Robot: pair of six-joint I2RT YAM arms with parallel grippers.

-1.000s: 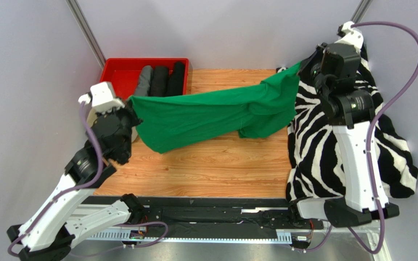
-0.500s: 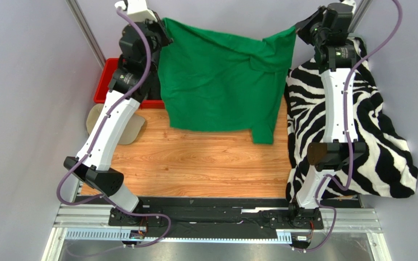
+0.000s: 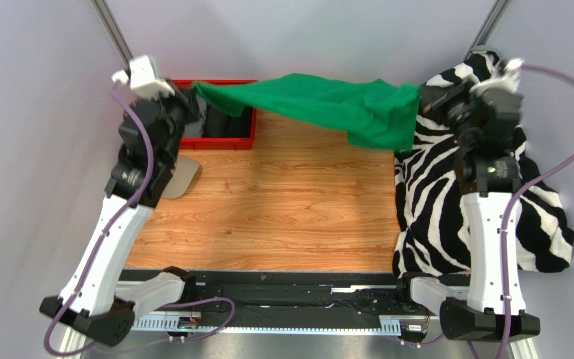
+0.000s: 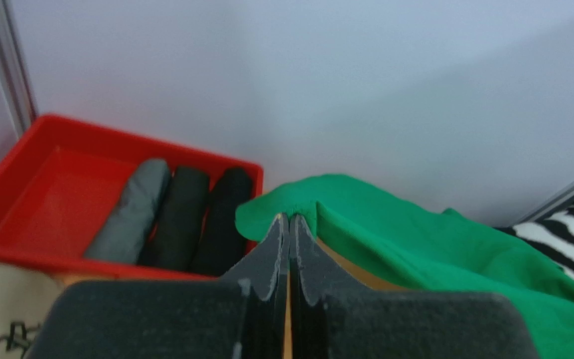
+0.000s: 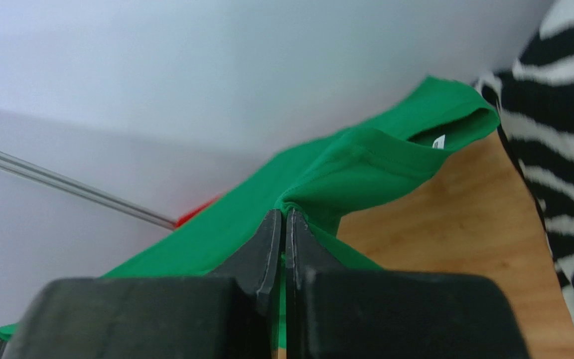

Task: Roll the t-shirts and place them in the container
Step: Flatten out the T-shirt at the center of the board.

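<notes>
The bright green t-shirt [image 3: 327, 105] hangs stretched in the air across the back of the table between both grippers. My left gripper [image 3: 193, 93] is shut on its left end; the pinch shows in the left wrist view [image 4: 290, 218]. My right gripper [image 3: 422, 101] is shut on its right end, seen in the right wrist view [image 5: 284, 213], where the white neck label [image 5: 437, 140] shows inside the collar. A grey and two dark rolled shirts [image 4: 178, 221] lie side by side in the red bin [image 4: 35, 187].
The zebra-striped blanket [image 3: 537, 194] covers the right side of the wooden table [image 3: 290, 217]. A beige cap [image 3: 180, 178] lies at the left, in front of the red bin [image 3: 226, 140]. Grey walls close in at the back and sides.
The left gripper has risen a little, the right is about as high as before, and the hanging shirt now stretches flatter across the back. Before that it had been lifted from the table.
</notes>
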